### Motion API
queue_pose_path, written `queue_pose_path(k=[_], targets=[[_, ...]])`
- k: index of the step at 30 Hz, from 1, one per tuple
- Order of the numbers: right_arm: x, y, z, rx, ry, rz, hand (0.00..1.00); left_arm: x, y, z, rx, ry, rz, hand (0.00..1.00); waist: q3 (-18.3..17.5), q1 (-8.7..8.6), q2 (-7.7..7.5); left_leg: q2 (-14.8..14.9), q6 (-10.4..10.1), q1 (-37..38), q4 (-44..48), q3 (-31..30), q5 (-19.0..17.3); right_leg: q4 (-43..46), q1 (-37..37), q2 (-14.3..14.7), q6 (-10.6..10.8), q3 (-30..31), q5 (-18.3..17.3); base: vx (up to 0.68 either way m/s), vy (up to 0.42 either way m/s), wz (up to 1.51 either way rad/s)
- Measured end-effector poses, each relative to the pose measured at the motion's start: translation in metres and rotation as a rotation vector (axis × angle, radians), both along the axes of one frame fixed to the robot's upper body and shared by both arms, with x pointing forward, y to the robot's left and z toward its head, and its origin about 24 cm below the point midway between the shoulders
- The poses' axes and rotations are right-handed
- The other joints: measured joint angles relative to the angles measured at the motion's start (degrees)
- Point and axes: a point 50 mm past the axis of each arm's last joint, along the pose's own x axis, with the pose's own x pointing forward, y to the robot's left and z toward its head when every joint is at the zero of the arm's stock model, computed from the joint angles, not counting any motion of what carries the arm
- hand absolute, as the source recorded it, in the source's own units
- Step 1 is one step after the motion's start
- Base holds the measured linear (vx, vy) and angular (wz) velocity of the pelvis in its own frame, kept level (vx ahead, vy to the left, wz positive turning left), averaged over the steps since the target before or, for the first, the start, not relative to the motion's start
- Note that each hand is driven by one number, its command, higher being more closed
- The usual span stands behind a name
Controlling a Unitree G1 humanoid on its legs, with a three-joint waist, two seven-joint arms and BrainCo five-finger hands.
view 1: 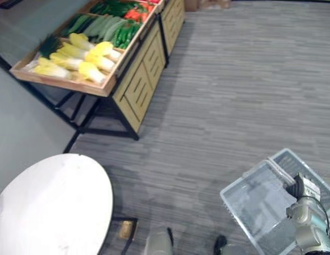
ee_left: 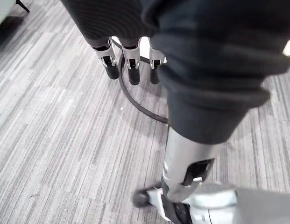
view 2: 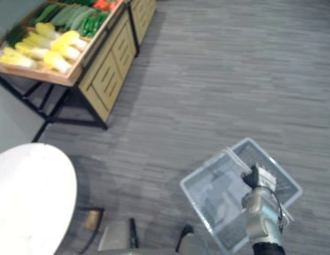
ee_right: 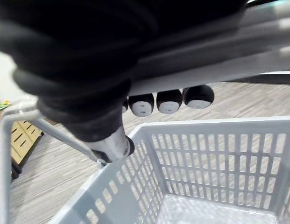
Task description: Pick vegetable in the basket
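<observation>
Grey basket handle half hides right hand fingers.

Head stereo pair steeply down on the shared basket (near-identical angles); wrist cameras close, downward.

No legible text, label, brand, number or sign anywhere; nothing readable on basket, crate or round surface.

White table cut off, basket corner past edge
</observation>
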Motion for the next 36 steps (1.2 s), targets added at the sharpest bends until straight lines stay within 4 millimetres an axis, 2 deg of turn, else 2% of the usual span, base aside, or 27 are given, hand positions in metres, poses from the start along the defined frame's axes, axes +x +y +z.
queue_pose_path(k=[1, 2, 3, 5, 6, 8, 9, 10, 11, 13, 14, 16, 17, 18, 19, 20, 22, 23, 24, 25, 28, 29, 30, 33, 34, 35, 36], targets=[[0.000, 0.000, -0.002, 0.004, 0.007, -0.001, 1.00, -0.001, -0.002, 0.000, -0.004, 0.002, 0.001, 0.00, 0.0, 0.10, 1.06, -1.1, -0.2, 1.5, -11.9, 0.2, 3.7, -0.3, 0.7, 0.2, 0.2, -0.4, -0.1, 0.28, 0.233, 0.06], [0.000, 0.000, -0.002, 0.004, 0.009, -0.001, 1.00, -0.002, -0.003, -0.001, -0.008, 0.004, 0.002, 0.00, -0.1, 0.36, 1.95, -0.9, -0.6, 2.5, -17.5, 0.1, 7.6, -0.4, 1.1, 0.7, 0.7, -0.6, -0.3, 0.30, 0.260, 0.04], [0.001, 0.002, -0.005, 0.016, 0.012, -0.004, 1.00, -0.001, -0.006, -0.001, -0.016, 0.001, 0.003, 0.00, 0.2, 0.48, 2.91, -1.6, 3.1, 4.8, -23.9, 0.5, 12.2, -0.6, 2.9, 0.3, 3.2, -0.8, -1.6, 0.23, 0.197, 0.11], [0.000, 0.007, -0.008, 0.019, 0.019, 0.019, 1.00, 0.006, -0.007, 0.000, -0.015, -0.028, -0.012, 0.00, 0.5, 0.45, 1.48, -3.8, 2.3, 5.3, -25.3, 0.5, 11.8, -2.3, 3.8, -0.9, 3.7, -2.1, -1.4, 0.18, 0.139, 0.27], [0.002, 0.009, -0.007, 0.020, 0.015, 0.027, 1.00, 0.015, -0.008, 0.002, -0.016, -0.049, -0.032, 0.00, 0.7, 1.07, 0.97, -4.8, 3.5, 4.6, -23.4, 0.4, 10.4, -4.4, 5.3, -1.8, 5.1, -2.4, -0.5, 0.14, 0.101, 0.22], [0.007, 0.014, -0.006, 0.021, 0.009, 0.049, 1.00, 0.016, -0.008, 0.002, -0.015, -0.049, -0.039, 0.00, 0.8, 1.65, 0.75, -5.3, 4.5, 4.7, -20.7, 1.0, 8.5, -5.7, 7.2, -2.2, 6.2, -2.4, 0.2, 0.11, 0.080, 0.04], [0.012, 0.020, -0.005, 0.024, 0.004, 0.071, 1.00, 0.016, -0.008, 0.002, -0.013, -0.048, -0.041, 0.00, 0.9, 1.87, 0.54, -5.5, 4.7, 5.4, -19.7, 1.3, 7.1, -6.2, 8.5, -3.0, 6.8, -2.4, 0.6, 0.10, 0.081, -0.14], [0.014, 0.026, -0.006, 0.034, 0.003, 0.087, 1.00, 0.016, -0.006, 0.002, -0.009, -0.048, -0.044, 0.00, 1.1, 2.38, -0.65, -5.9, 4.7, 6.2, -19.6, 1.8, 6.2, -6.2, 9.1, -3.6, 7.0, -2.2, 0.6, 0.08, 0.070, -0.15], [0.015, 0.029, -0.007, 0.038, 0.005, 0.095, 1.00, 0.016, -0.006, 0.002, -0.008, -0.048, -0.045, 0.00, 1.0, 2.58, -0.89, -6.1, 4.5, 6.6, -19.8, 2.1, 5.7, -6.0, 9.3, -3.9, 7.2, -2.2, 0.5, 0.07, 0.074, -0.13], [0.013, 0.038, -0.016, 0.069, 0.026, 0.098, 1.00, 0.012, 0.002, 0.003, 0.014, -0.034, -0.054, 0.00, -0.1, 2.65, -3.66, -8.2, 5.5, 7.2, -20.4, 3.3, 3.9, -0.7, 7.6, -7.3, 10.1, -2.2, -3.2, 0.09, 0.063, 0.00], [0.012, 0.038, -0.020, 0.073, 0.039, 0.092, 1.00, 0.011, 0.003, 0.003, 0.018, -0.031, -0.055, 0.00, -0.2, 2.63, -4.02, -8.5, 5.8, 7.8, -20.5, 3.5, 3.5, 1.5, 6.8, -7.7, 10.6, -2.1, -3.8, 0.13, 0.071, 0.08], [0.007, 0.037, -0.031, 0.086, 0.088, 0.070, 1.00, 0.011, 0.004, 0.004, 0.022, -0.027, -0.065, 0.00, -0.1, 2.74, -4.40, -8.7, 6.6, 8.8, -20.5, 3.5, 2.7, 14.9, 1.4, -10.3, 10.6, -0.8, -3.8, 0.12, 0.122, 0.07], [0.007, 0.040, -0.033, 0.100, 0.089, 0.060, 1.00, 0.008, 0.011, 0.005, 0.042, -0.018, -0.078, 0.00, 0.0, 2.71, -6.33, -9.9, 7.6, 10.0, -20.2, 3.4, 1.8, 28.2, -4.4, -13.9, 10.0, 1.9, -2.3, 0.12, 0.141, 0.13], [0.007, 0.042, -0.034, 0.101, 0.094, 0.060, 1.00, 0.007, 0.017, 0.006, 0.059, -0.012, -0.080, 0.00, 0.1, 2.68, -7.68, -10.9, 8.2, 11.2, -20.1, 2.7, 1.1, 36.9, -8.1, -15.7, 7.3, 4.7, 1.6, 0.23, 0.148, 0.40], [0.003, 0.042, -0.037, 0.093, 0.109, 0.055, 1.00, 0.006, 0.022, 0.007, 0.076, -0.004, -0.088, 0.00, 0.2, 2.42, -8.34, -11.3, 8.9, 13.6, -20.1, 0.6, 0.2, 44.1, -11.3, -15.6, 6.6, 8.6, 11.1, 0.28, 0.090, 0.80], [0.000, 0.041, -0.039, 0.077, 0.117, 0.045, 1.00, 0.007, 0.025, 0.009, 0.089, -0.008, -0.099, 0.00, 0.4, 2.20, -8.21, -10.8, 10.1, 15.2, -19.9, -2.6, -0.4, 50.7, -14.6, -13.5, 5.8, 11.1, 10.7, 0.30, 0.072, 0.89], [-0.002, 0.037, -0.039, 0.071, 0.111, 0.021, 1.00, 0.010, 0.027, 0.010, 0.105, -0.021, -0.097, 0.00, 0.3, 2.16, -8.83, -10.7, 10.6, 16.8, -20.1, -5.7, -1.1, 53.5, -17.4, -11.5, 3.2, 10.5, 5.1, 0.23, 0.025, 0.77], [-0.005, 0.034, -0.039, 0.070, 0.111, 0.007, 1.00, 0.011, 0.028, 0.011, 0.113, -0.024, -0.096, 0.00, 0.3, 1.96, -8.84, -10.7, 10.7, 17.5, -20.2, -7.0, -1.4, 53.3, -18.2, -10.9, 2.5, 9.8, 3.6, 0.24, -0.008, 1.12], [-0.009, 0.026, -0.039, 0.071, 0.110, -0.029, 1.00, 0.011, 0.025, 0.010, 0.116, -0.028, -0.092, 0.00, 0.4, 1.04, -8.65, -11.2, 10.9, 19.3, -20.3, -10.4, -2.3, 49.1, -19.5, -10.0, 2.0, 8.0, 1.6, 0.19, -0.032, 1.08], [-0.010, 0.024, -0.038, 0.072, 0.107, -0.042, 1.00, 0.011, 0.024, 0.010, 0.113, -0.029, -0.091, 0.00, 0.4, 0.79, -8.48, -11.5, 10.7, 20.0, -20.2, -11.9, -2.6, 45.9, -19.8, -9.3, 1.7, 8.1, 1.5, 0.26, -0.060, 1.29], [-0.017, 0.011, -0.035, 0.078, 0.092, -0.107, 1.00, 0.014, 0.022, 0.011, 0.113, -0.044, -0.090, 0.00, 0.1, -0.19, -7.39, -12.0, 9.1, 21.0, -19.2, -17.8, -3.7, 18.0, -20.4, -5.1, 2.9, 15.7, 2.3, 0.31, -0.121, 1.13], [-0.017, 0.008, -0.034, 0.077, 0.088, -0.121, 1.00, 0.016, 0.022, 0.011, 0.113, -0.050, -0.092, 0.00, 0.0, -0.33, -7.49, -12.0, 8.9, 21.3, -19.2, -18.8, -3.9, 14.4, -20.5, -5.0, 3.1, 17.4, 2.6, 0.44, -0.254, 1.30], [-0.019, 0.002, -0.033, 0.076, 0.081, -0.151, 1.00, 0.019, 0.022, 0.011, 0.111, -0.057, -0.095, 0.00, 0.2, -0.29, -6.94, -12.0, 7.4, 21.9, -19.2, -21.1, -4.7, 7.0, -20.3, -5.4, 4.2, 21.1, 3.4, 0.40, -0.257, 1.03], [-0.023, -0.001, -0.033, 0.077, 0.085, -0.167, 1.00, 0.017, 0.024, 0.011, 0.118, -0.049, -0.099, 0.00, 0.0, -0.14, -7.22, -11.9, 4.7, 23.6, -19.1, -25.8, -7.7, 1.6, -18.4, -6.9, 5.4, 23.6, 4.1, 0.42, -0.369, 0.99], [-0.025, -0.003, -0.034, 0.077, 0.089, -0.177, 1.00, 0.019, 0.026, 0.012, 0.125, -0.051, -0.098, 0.00, -0.1, -0.35, -6.91, -10.6, 3.4, 23.9, -18.4, -27.2, -10.2, 2.9, -17.7, -6.7, 8.8, 22.9, 7.6, 0.44, -0.446, 1.08], [-0.027, -0.005, -0.034, 0.078, 0.091, -0.186, 1.00, 0.020, 0.023, 0.011, 0.115, -0.052, -0.095, 0.00, -0.5, -0.38, -5.93, -9.2, 2.7, 23.6, -17.9, -27.7, -11.1, 4.7, -17.9, -6.0, 9.1, 21.3, 8.6, 0.49, -0.540, 0.96], [-0.029, -0.007, -0.035, 0.084, 0.091, -0.200, 1.00, 0.018, 0.014, 0.008, 0.089, -0.048, -0.088, 0.00, -1.3, -0.36, -4.09, -6.0, 1.7, 23.5, -17.2, -27.8, -11.9, 8.1, -18.6, -4.1, 8.1, 18.3, 8.1, 0.37, -0.414, 0.68]])
